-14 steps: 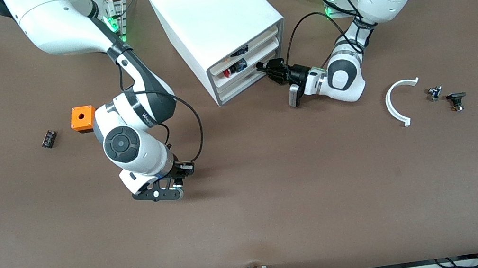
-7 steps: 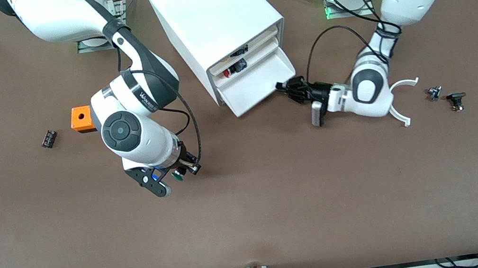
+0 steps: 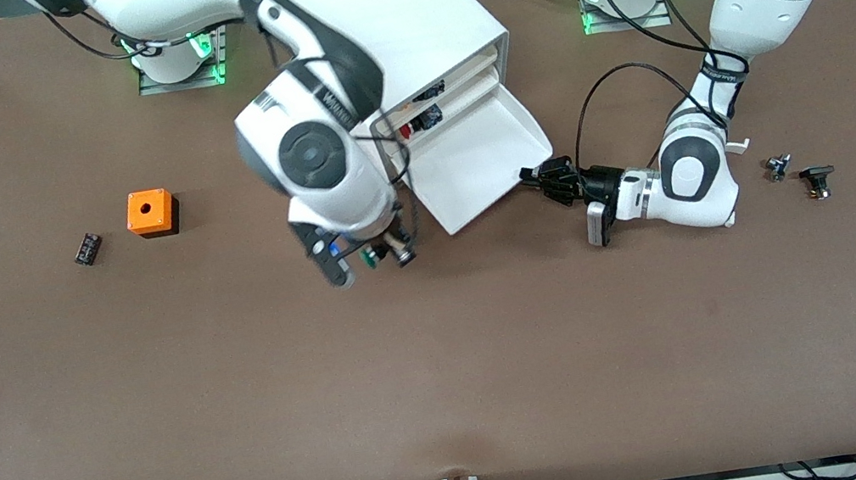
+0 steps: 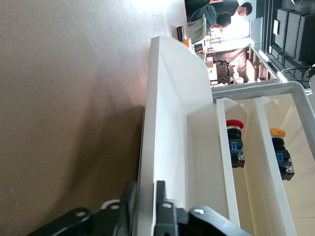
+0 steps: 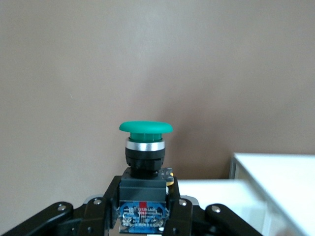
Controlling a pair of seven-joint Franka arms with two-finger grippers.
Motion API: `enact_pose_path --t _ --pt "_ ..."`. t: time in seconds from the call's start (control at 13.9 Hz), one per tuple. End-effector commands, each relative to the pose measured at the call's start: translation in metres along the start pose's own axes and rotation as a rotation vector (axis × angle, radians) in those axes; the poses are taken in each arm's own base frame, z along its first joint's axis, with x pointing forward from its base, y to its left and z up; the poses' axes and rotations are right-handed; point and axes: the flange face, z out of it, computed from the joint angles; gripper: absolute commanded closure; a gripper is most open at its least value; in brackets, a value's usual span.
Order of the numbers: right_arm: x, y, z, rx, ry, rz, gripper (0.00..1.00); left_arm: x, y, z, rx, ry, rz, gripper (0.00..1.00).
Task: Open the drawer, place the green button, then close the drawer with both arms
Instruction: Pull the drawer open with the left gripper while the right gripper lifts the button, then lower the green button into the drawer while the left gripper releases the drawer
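The bottom drawer (image 3: 472, 164) of the white cabinet (image 3: 385, 23) stands pulled far out and looks empty. My left gripper (image 3: 547, 180) is low at the corner of the drawer front at the left arm's end. In the left wrist view this gripper (image 4: 145, 201) is shut on the drawer's front wall (image 4: 147, 123), one finger on each side. My right gripper (image 3: 366, 257) is shut on the green-capped button (image 3: 372, 257). It holds the button over the table, beside the drawer's other front corner. In the right wrist view the button (image 5: 145, 129) sits upright in the gripper (image 5: 142, 209), with the drawer's rim (image 5: 275, 172) beside it.
The two upper drawers are slightly open; they hold a red-capped button (image 4: 235, 124) and a yellow-capped one (image 4: 277, 132). An orange box (image 3: 150, 212) and a small black block (image 3: 86, 248) lie toward the right arm's end. Two small parts (image 3: 778, 166) (image 3: 817, 178) lie toward the left arm's end.
My left gripper has pulled the bottom drawer from shut to far out. My right gripper has lifted the green button off the table and carried it toward the drawer.
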Motion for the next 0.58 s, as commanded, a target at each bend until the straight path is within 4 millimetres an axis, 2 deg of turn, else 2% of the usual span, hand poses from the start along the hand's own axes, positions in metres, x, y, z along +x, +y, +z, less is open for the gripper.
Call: enact_pose_path --t 0.0,0.14,0.22,0.36,0.51 --pt "-0.052 0.009 -0.001 0.01 0.022 0.066 1.0 0.016 0.01 -0.013 -0.008 -0.018 -0.014 0.0" --pt "-0.087 0.014 0.001 0.053 0.008 0.118 1.0 0.026 0.026 -0.029 -0.028 -0.058 -0.079 0.0" --pt "-0.101 0.016 0.007 0.069 0.01 0.131 1.0 0.031 0.035 -0.046 -0.004 -0.091 -0.112 0.0" --pt "-0.127 0.021 0.039 0.084 0.055 0.131 1.0 0.041 0.059 -0.064 0.039 -0.16 -0.192 0.0" --pt "-0.14 0.021 0.075 0.102 0.079 0.152 1.0 0.048 0.089 -0.077 0.092 -0.206 -0.323 0.0"
